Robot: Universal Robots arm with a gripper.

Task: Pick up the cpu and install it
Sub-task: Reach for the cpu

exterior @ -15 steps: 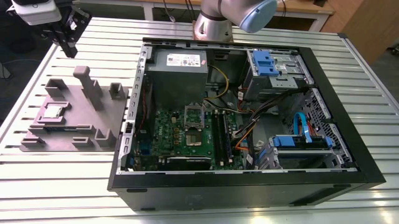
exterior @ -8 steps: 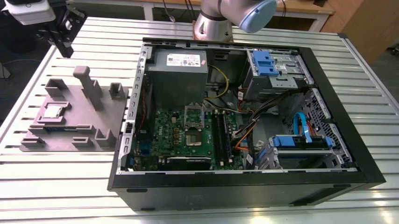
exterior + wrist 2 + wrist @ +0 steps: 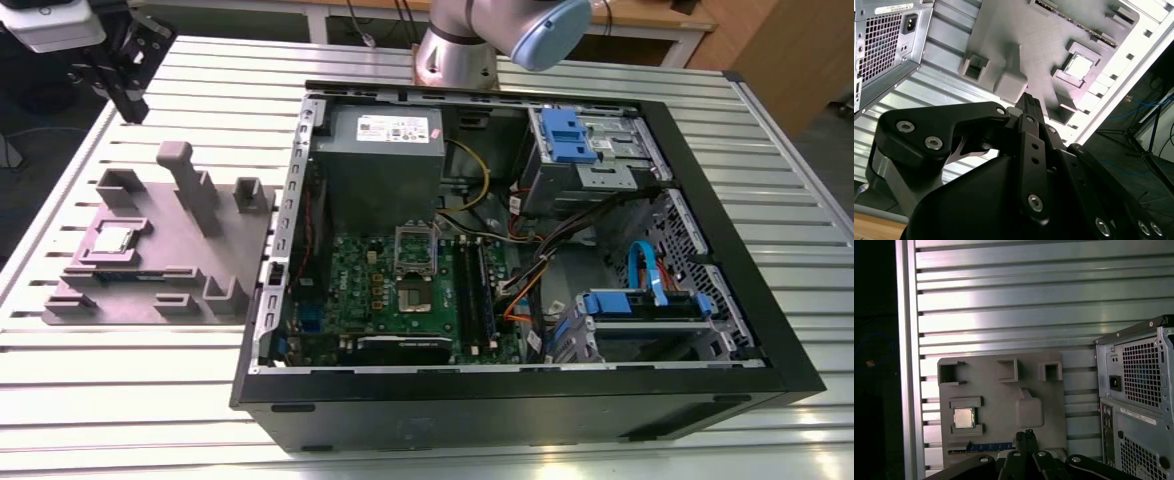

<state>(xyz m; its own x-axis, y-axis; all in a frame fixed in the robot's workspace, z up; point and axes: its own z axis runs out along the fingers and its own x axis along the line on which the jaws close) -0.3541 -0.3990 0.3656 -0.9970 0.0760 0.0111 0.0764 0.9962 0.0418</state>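
Observation:
The cpu point(image 3: 114, 238), a small silvery square chip, lies in a recess of the grey holder block point(image 3: 160, 270) at the exterior view's left. It also shows in both wrist views, cpu point(image 3: 1078, 66) and cpu point(image 3: 963, 417). My gripper point(image 3: 127, 98) hangs well above the table behind the block, apart from the chip. Its black fingers point(image 3: 1029, 102) stand together with nothing between them, gripper point(image 3: 1025, 433). The motherboard socket point(image 3: 416, 292) lies inside the open computer case point(image 3: 747, 330), its metal frame flipped up.
The holder block carries several upright posts point(image 3: 180, 175) and pockets. Inside the case are a grey power supply point(image 3: 380, 150), black memory sticks point(image 3: 474, 290), blue drive brackets and loose cables. The slatted metal table point(image 3: 134, 380) ends just left of the block.

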